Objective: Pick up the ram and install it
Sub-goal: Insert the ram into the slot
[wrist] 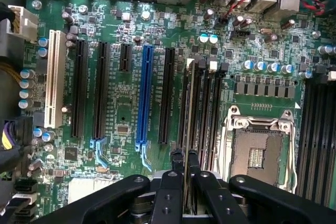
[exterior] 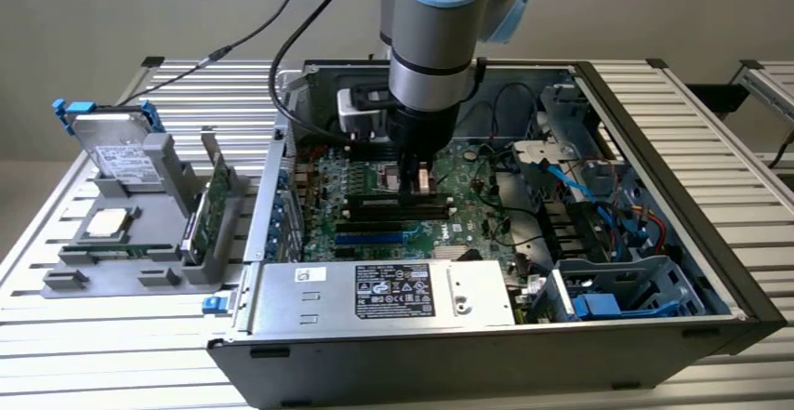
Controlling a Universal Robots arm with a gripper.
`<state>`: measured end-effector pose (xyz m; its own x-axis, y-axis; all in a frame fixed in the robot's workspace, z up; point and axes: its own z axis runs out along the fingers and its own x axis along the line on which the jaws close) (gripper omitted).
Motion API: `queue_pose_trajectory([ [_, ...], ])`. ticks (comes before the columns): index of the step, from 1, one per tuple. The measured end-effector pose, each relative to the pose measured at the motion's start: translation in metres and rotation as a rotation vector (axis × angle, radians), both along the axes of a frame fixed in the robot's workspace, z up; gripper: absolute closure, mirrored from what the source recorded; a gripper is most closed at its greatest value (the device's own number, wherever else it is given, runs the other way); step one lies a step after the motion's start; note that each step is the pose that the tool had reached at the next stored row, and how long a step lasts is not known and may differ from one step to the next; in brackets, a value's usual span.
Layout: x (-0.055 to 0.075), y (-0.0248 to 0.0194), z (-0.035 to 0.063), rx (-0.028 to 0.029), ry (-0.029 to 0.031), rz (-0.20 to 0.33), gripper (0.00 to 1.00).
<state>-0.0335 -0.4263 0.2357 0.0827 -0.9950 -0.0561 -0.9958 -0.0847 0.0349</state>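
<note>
Green ram [wrist: 190, 103] is pinched edge-on in my closed gripper [wrist: 186, 155], picked up and lined over the black memory slots [wrist: 210, 114], apparently not yet seated.

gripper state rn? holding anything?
Gripper: closed, holding the ram edge-on at the memory slots; whether it is seated cannot be told.
</note>
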Motion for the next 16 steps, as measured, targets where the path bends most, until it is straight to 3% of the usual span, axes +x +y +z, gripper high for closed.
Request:
queue_pose_trajectory([
  [1,0.0,0.0,-0.0001,-0.0061,0.0001,0.007,0.86],
  [2,0.0,0.0,-0.0003,-0.0158,0.0002,0.011,0.86],
  [5,0.001,0.0008,-0.0003,-0.0546,0.0008,0.013,0.86],
  [6,0.001,0.0014,-0.0003,-0.0625,0.0009,0.013,0.86],
  [8,0.002,0.003,-0.0003,-0.0714,0.0009,0.014,0.86],
  [10,0.003,0.0053,-0.0003,-0.0746,0.0008,0.015,0.86],
  [12,0.004,0.0095,-0.0004,-0.0778,0.0008,0.016,0.86],
  [16,0.004,0.018,-0.0005,-0.0915,0.001,0.016,0.86],
])
